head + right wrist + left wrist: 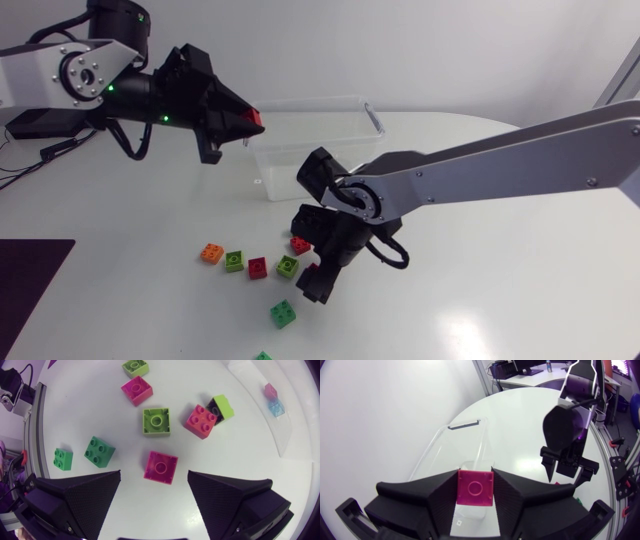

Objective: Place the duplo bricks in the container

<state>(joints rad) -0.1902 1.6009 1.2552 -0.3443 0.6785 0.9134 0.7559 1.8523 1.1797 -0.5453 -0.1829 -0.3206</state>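
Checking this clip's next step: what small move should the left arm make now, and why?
Probably shift slightly inward over the clear plastic container, then open: the left gripper, shut on a red square duplo brick, hangs just at the container's edge.

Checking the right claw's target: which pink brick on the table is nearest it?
The pink brick lying underside up, just ahead of the open right claw. The other two pink bricks sit farther off, one studs up, the other underside up.
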